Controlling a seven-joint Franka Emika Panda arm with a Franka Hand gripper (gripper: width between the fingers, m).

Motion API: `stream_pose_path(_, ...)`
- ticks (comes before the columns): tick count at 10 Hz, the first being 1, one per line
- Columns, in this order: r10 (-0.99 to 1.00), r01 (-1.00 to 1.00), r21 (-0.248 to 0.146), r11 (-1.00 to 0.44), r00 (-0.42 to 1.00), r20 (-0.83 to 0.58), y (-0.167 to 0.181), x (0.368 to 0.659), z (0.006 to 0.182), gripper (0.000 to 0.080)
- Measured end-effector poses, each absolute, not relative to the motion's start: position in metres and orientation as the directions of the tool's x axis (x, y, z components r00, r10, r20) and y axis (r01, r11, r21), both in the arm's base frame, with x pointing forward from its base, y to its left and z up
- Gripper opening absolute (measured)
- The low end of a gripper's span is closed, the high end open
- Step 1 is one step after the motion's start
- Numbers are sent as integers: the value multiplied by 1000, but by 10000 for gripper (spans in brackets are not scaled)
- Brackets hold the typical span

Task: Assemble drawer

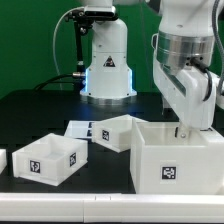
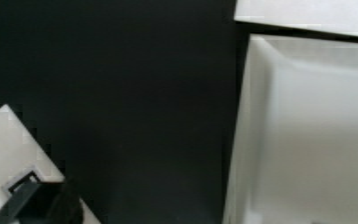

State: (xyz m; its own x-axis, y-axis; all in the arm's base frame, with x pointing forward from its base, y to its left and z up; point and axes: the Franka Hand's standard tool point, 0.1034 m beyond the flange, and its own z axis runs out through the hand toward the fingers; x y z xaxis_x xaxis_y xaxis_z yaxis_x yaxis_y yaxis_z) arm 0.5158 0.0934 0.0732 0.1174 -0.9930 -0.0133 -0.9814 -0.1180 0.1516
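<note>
Four white parts stand on the black desk (image 1: pixel 40 105): the box (image 1: pixel 165 165) directly under the jaws, whose tips dip behind its back rim; the near drawer (image 1: pixel 118 132) just beside the jaws toward the exterior view's left; the far drawer (image 1: pixel 50 158) well apart from them, further that way; and one only partly seen at that view's left edge. The marker board (image 1: pixel 80 128) lies flat between the two drawers. The jaws are most of the way open, and hold nothing.

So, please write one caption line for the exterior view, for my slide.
Gripper at the open top of the large white box; two smaller white boxes beside it.
</note>
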Motion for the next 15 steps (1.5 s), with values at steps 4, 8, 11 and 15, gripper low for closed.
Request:
stream_pose_path(4,-993,-981,152,-120,119,-13,94,516,73,169)
stream_pose_path(8,-993,-983,145,-114,114,-11,91,518,74,52)
stream_pose_path(11,-997,-989,128,-76,74,-19,88,521,82,52)
stream_pose_path(15,-997,-996,84,-8,1,-81,67,527,111,32)
